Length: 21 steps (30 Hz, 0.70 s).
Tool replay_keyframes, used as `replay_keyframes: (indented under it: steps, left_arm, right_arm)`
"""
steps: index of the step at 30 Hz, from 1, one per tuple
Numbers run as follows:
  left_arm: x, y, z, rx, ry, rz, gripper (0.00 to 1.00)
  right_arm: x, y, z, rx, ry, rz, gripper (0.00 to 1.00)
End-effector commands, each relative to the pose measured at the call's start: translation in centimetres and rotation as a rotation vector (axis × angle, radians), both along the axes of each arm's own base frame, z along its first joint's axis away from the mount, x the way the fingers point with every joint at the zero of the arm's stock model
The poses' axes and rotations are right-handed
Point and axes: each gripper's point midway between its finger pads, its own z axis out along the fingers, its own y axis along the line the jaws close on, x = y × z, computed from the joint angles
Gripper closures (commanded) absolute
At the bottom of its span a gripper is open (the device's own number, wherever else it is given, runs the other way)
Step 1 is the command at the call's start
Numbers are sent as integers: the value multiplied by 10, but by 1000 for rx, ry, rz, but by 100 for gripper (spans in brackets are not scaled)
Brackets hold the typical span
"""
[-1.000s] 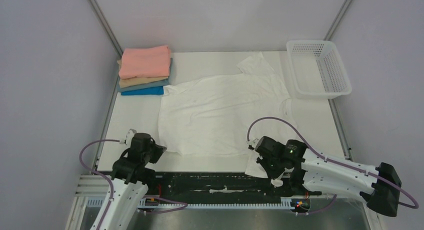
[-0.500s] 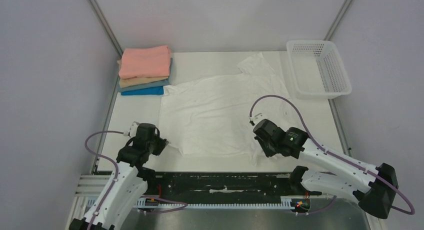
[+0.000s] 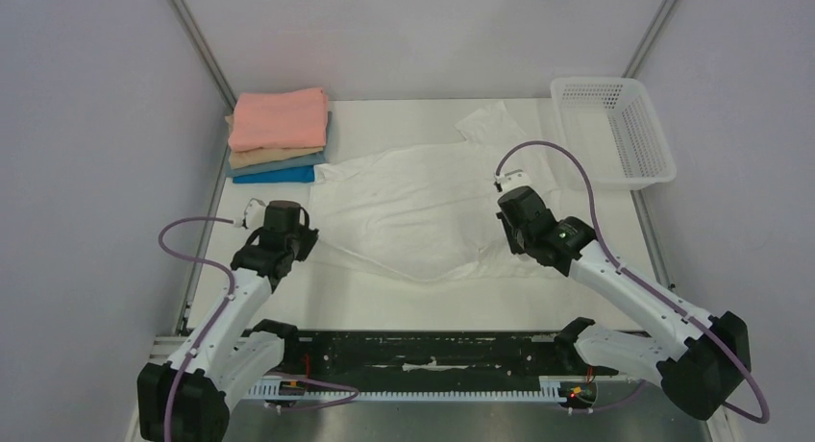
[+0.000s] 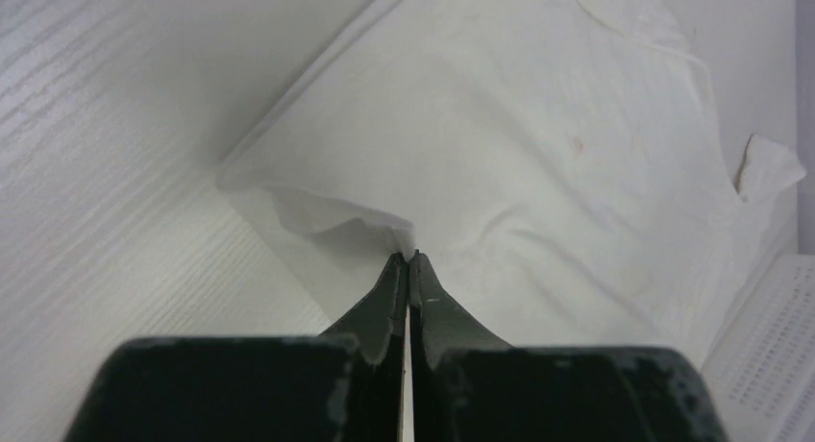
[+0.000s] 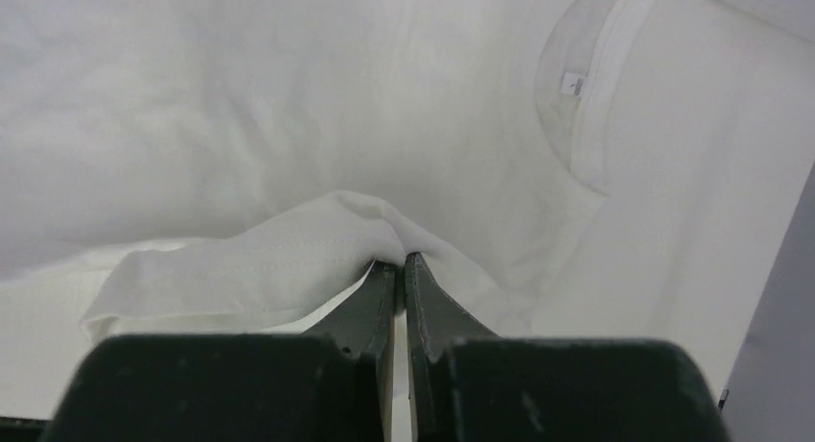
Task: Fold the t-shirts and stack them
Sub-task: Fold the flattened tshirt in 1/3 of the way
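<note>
Both arms reach forward from their bases with elbows bent, forearms angled in toward each other. The left gripper (image 4: 410, 261) has its jaws pressed together on a fold of the white t-shirt (image 4: 538, 154). The right gripper (image 5: 401, 263) is likewise clamped on a bunched edge

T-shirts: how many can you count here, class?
5. Four folded in the far-left stack: salmon pink on top, then tan, grey-blue, bright blue. One white t-shirt lies centrally. The stack might hide more.
</note>
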Motion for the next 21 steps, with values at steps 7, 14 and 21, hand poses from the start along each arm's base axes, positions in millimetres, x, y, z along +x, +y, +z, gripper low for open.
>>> replay_keyframes:
  steps: [7, 14, 21]
  left_arm:
    - [44, 15, 21, 30, -108, 23, 98]
    - [56, 20, 14, 38, -103, 46, 98]
    - [67, 29, 9, 68, -85, 62, 98]
  right_arm:
    - [63, 9, 50, -46, -249, 101, 100]
    - [98, 14, 56, -85, -242, 121, 100]
    - [124, 8, 46, -138, -201, 106, 100]
